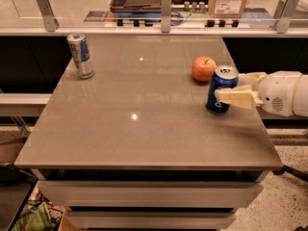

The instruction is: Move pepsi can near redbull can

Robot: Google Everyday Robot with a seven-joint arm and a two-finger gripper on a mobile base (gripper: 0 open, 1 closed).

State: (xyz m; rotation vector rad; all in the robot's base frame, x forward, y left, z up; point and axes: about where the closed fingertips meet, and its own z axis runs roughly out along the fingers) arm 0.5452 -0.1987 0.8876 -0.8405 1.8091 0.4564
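The pepsi can [220,86] is dark blue with a silver top and stands upright near the right edge of the table [144,129]. My gripper [235,86] reaches in from the right, with one pale finger in front of the can and one behind it, shut on the can. The redbull can [80,55], slim and silver-and-blue, stands upright at the far left corner of the table, far from the pepsi can.
An orange-red apple [203,69] sits just behind and left of the pepsi can. A glass rail with metal posts [166,6] runs along the table's far edge. Drawers sit under the table's front edge.
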